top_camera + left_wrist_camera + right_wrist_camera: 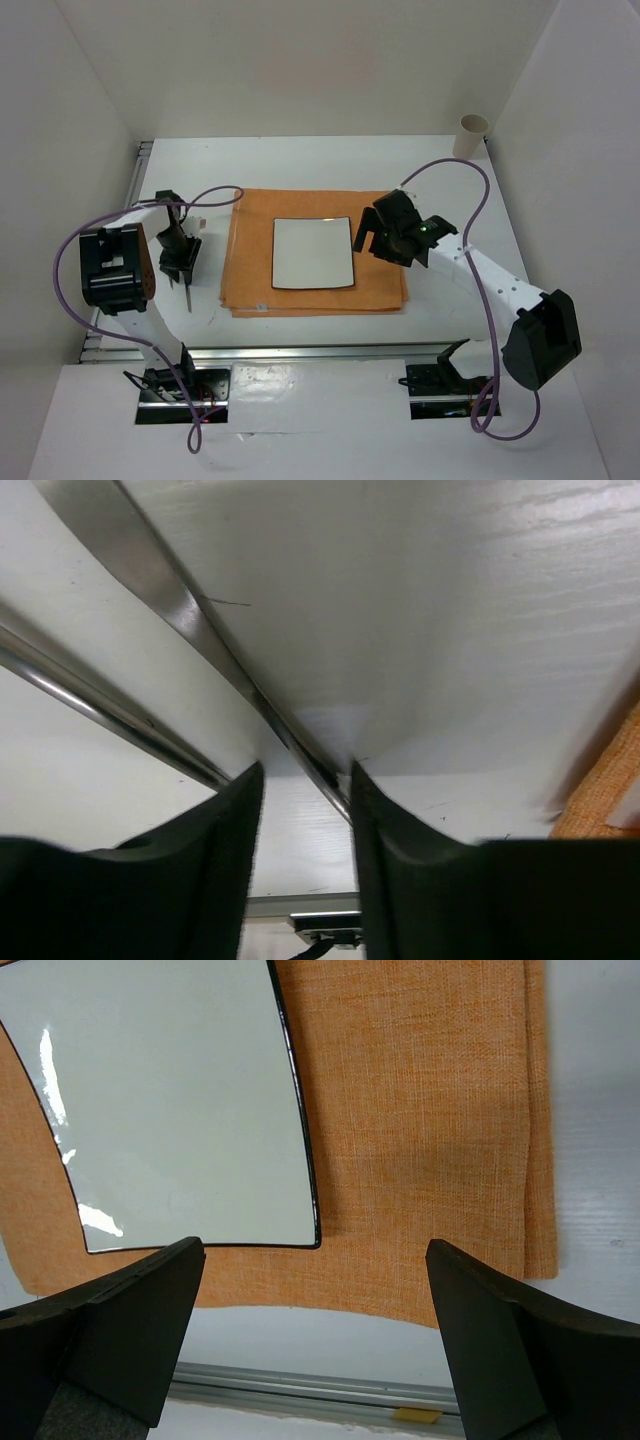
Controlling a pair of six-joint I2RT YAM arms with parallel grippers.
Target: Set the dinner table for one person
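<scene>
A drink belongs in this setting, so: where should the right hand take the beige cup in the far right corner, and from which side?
Probably by its side wall near mid-height, approached from the near left. The cup stands upright, mouth up, close beside the enclosure's right wall at the far corner of the dinner table, so only that side looks free. The right hand is open.

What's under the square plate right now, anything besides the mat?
The plate sits on the orange placemat, which shows around all four sides and lies on the white table. Whatever is directly beneath the plate is covered and cannot be seen.
</scene>
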